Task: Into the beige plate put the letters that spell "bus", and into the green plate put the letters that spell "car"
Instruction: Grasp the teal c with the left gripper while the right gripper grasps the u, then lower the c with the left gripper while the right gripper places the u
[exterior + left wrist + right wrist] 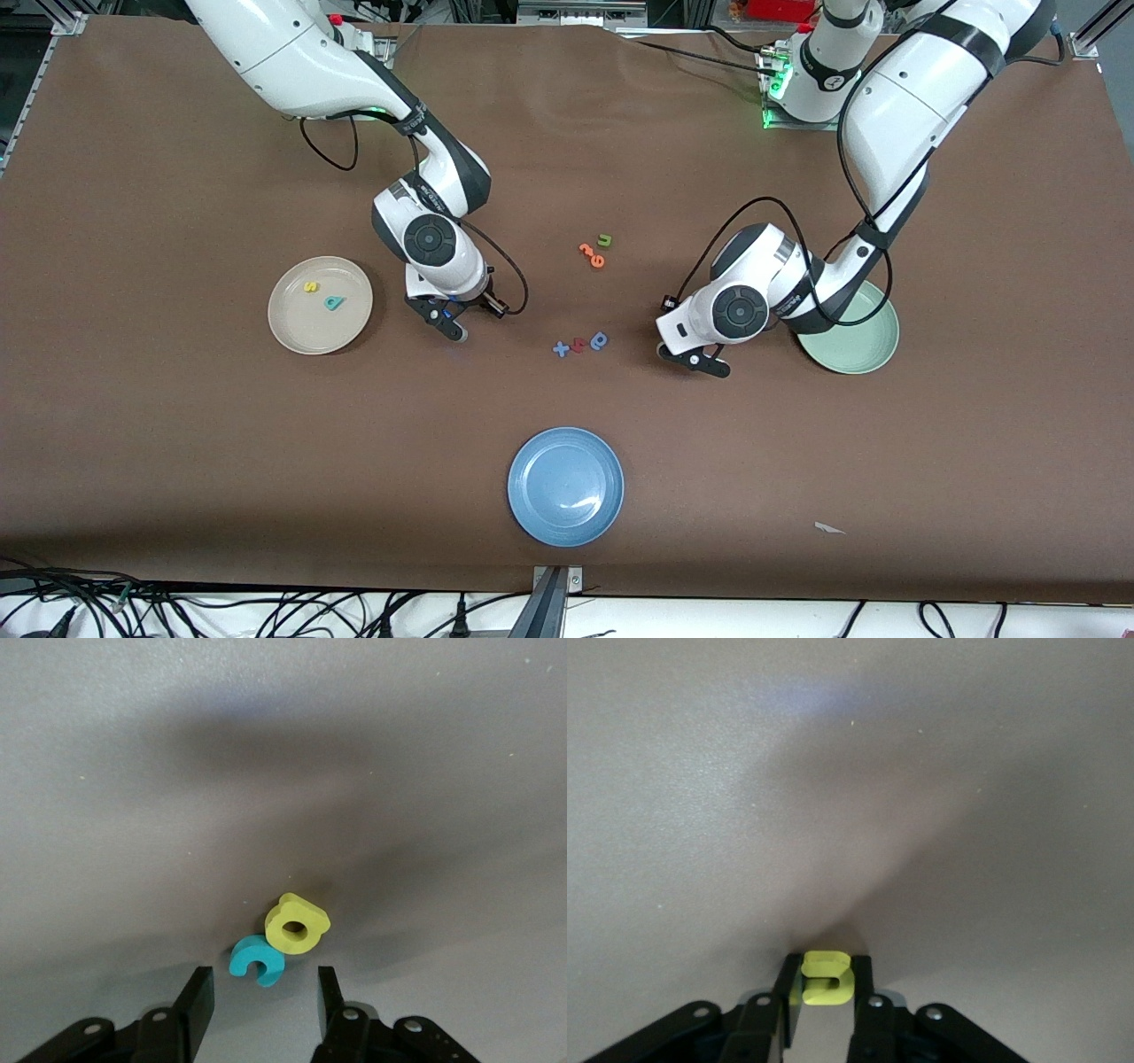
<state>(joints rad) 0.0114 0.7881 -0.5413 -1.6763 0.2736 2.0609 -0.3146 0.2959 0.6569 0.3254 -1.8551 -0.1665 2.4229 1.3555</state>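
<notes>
Fingers of the right gripper [824, 992] were seen pinching a yellow "u" [826, 978], low over the bare table [177, 443] between the beige plate [292, 332] and the loose letters at mid-table. In that plate a yellow "s" [310, 287] and a teal "b" [333, 302] were already lying, apart from each other.

The left gripper [264, 997] was held low over the table just beside the green plate [864, 350], toward mid-table; its fingers [198, 997] were spread, with nothing between them. Just ahead of the fingertips a teal "c" [258, 959] and a yellow "a" [297, 923] were lying flat on the table, touching each other. The green plate was partly covered by the left arm and no letters could be made out in it.

At mid-table a green "u" [604, 239] was noted with two orange letters [592, 256] beside it, too small to read. Nearer the front camera a blue "x" [561, 349], a small red piece [578, 345] and a blue "a" [599, 340] were lying in a row. A blue plate [565, 486] was placed nearest the camera. No brand or label text could be read.
</notes>
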